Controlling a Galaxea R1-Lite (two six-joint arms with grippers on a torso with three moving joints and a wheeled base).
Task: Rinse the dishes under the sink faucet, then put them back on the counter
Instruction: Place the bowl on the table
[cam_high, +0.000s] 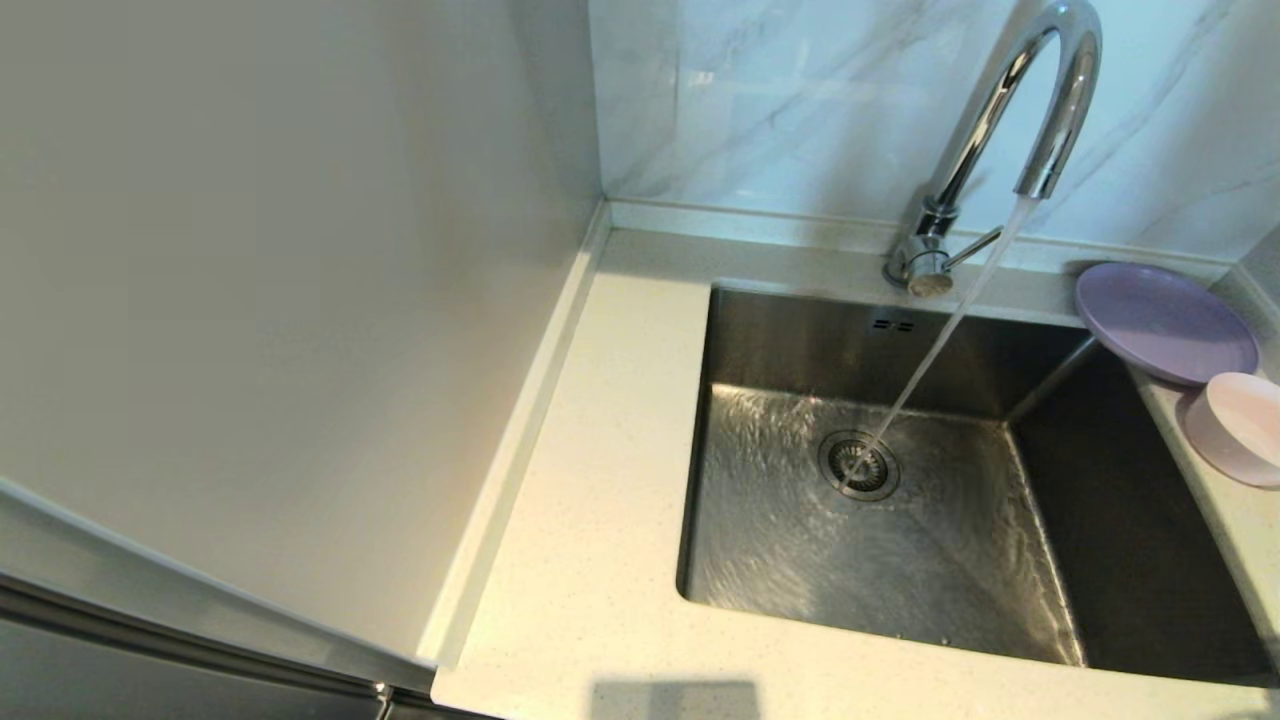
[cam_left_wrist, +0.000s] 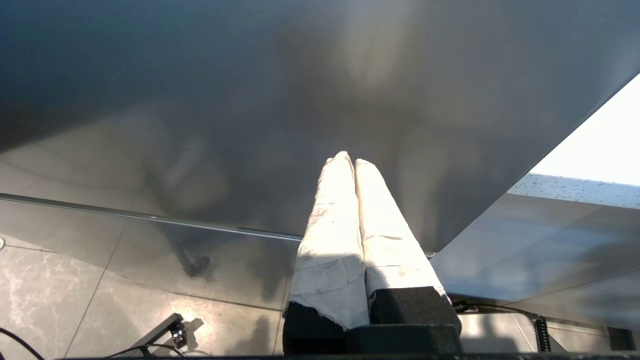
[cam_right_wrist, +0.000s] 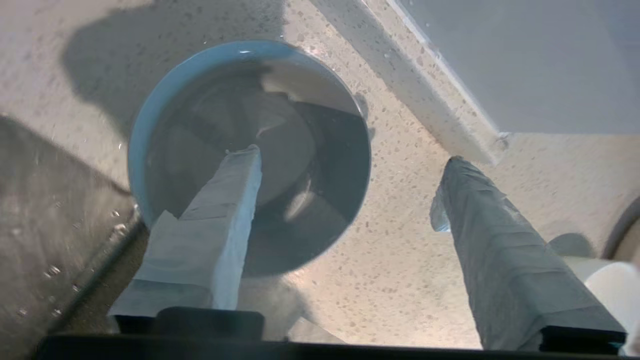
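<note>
Your right gripper (cam_right_wrist: 350, 155) hangs released over the grey-blue bowl (cam_right_wrist: 250, 150) on the desk (cam_right_wrist: 400, 280) beside the sink (cam_high: 900, 540); left gripper (cam_left_wrist: 350, 162) clenched, empty.

The head camera looks forward and steeply down from above, taking in the sink (cam_high: 880, 480), the faucet (cam_high: 1010, 130), the counter (cam_high: 590, 480) and the wall behind, from a middling distance. The left wrist camera sits behind the left claw (cam_left_wrist: 352, 162), whose pads are pressed together, and faces a dark glossy panel (cam_left_wrist: 250, 100) close ahead, with floor tiles (cam_left_wrist: 75, 300) beyond; it shares little with the head view. The right wrist camera looks down past the spread right claw (cam_right_wrist: 350, 155), close over the counter, with a bowl (cam_right_wrist: 165, 100) beneath one finger (cam_right_wrist: 225, 200). The speckled counter and the sink's edge appear in both it and the head view.
</note>
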